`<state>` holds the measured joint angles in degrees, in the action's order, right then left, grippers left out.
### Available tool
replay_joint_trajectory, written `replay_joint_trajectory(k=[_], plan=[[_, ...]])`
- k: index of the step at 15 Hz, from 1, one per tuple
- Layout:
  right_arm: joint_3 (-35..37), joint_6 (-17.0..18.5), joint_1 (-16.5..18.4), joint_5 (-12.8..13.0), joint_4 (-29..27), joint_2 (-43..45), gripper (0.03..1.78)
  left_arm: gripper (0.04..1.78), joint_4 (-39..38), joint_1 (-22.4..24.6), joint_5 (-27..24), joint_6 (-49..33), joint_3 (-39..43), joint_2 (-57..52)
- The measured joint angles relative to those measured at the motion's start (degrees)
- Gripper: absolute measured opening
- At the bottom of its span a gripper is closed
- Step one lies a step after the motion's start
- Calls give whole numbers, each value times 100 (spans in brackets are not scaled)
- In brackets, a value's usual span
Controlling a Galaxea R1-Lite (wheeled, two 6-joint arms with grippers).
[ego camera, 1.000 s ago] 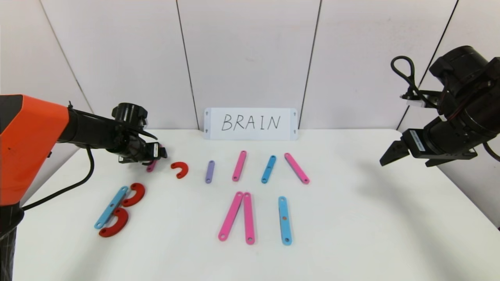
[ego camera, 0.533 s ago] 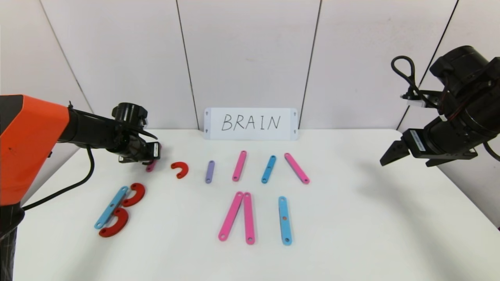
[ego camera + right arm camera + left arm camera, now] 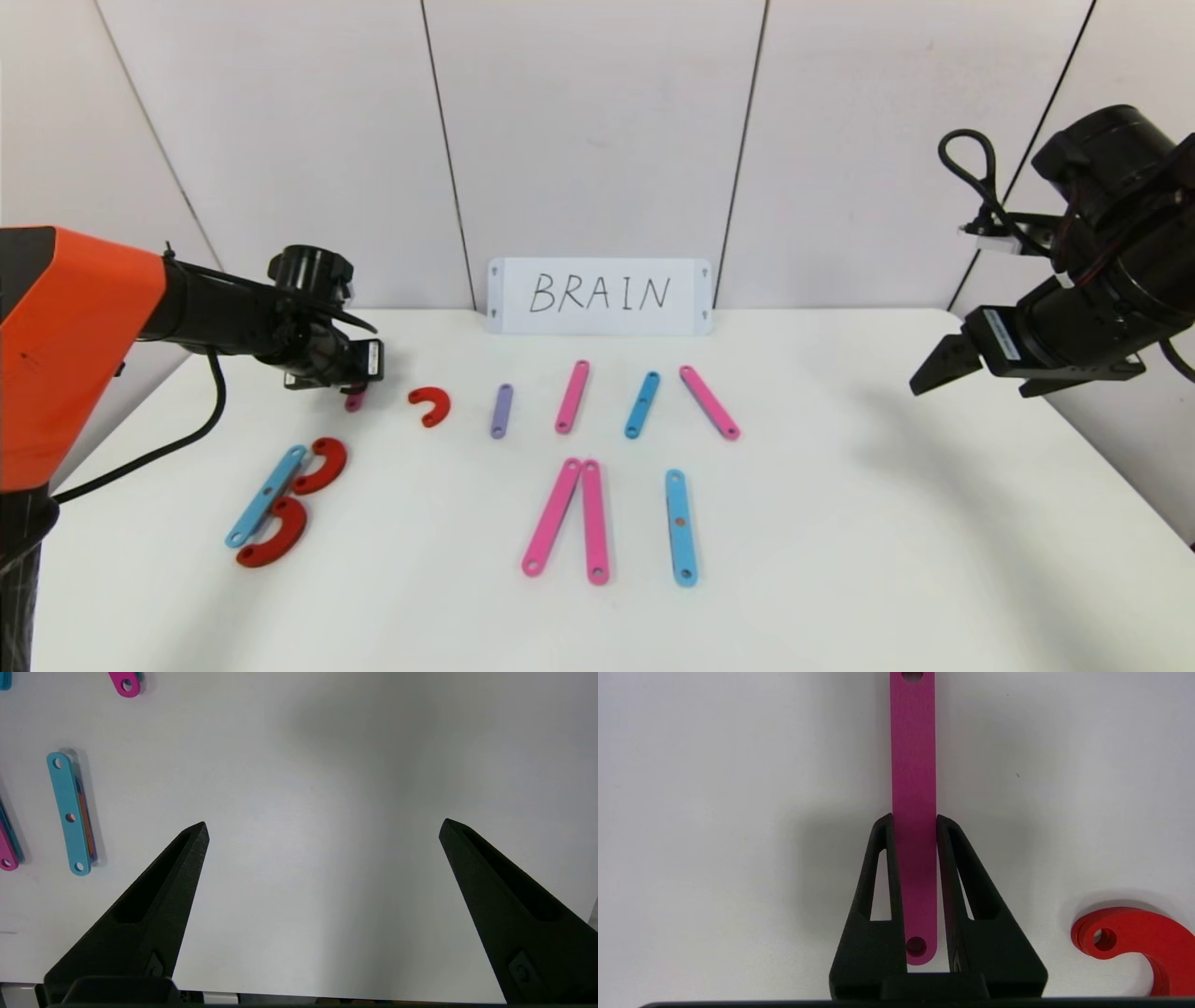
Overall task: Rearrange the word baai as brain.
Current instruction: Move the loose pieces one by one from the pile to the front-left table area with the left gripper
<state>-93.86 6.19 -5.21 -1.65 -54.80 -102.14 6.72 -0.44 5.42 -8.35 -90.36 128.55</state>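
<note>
My left gripper [image 3: 362, 375] is low over the table's far left and shut on a pink strip [image 3: 354, 402]. In the left wrist view the fingers press both long edges of the pink strip [image 3: 913, 765], near its middle. A red curve [image 3: 431, 406] lies just beside it, also visible as the red curve [image 3: 1125, 938]. A light-blue strip [image 3: 266, 495] with two red curves [image 3: 322, 465] forms a B at the front left. My right gripper [image 3: 934, 373] hangs open above the table's right side, with nothing between its fingers [image 3: 187, 858].
In a far row lie a purple strip [image 3: 501, 411], a pink strip [image 3: 572, 397], a blue strip [image 3: 642, 404] and a slanted pink strip [image 3: 709, 402]. Nearer lie two pink strips [image 3: 553, 516] meeting at the top and a blue strip [image 3: 681, 527]. A white BRAIN card [image 3: 599, 296] leans on the wall.
My left gripper has closed from open onto the pink strip. The right arm has barely moved.
</note>
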Motion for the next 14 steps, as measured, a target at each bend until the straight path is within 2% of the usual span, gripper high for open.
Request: replay_joint_trajectory(k=[3, 6, 8, 14], plan=[[0, 2, -5, -4, 0, 7, 172, 27, -2, -9, -26, -40, -29, -27], [0, 0, 0, -6, 0, 7, 172, 27, 22, -16, -374, -57, 100, -295], [0, 0, 0, -9, 0, 7, 172, 27, 33, -33, -586, -41, 318, -611], [17, 0, 0, -15, -2, 57, 172, 27, 28, -261, -594, 23, 1169, -1557]])
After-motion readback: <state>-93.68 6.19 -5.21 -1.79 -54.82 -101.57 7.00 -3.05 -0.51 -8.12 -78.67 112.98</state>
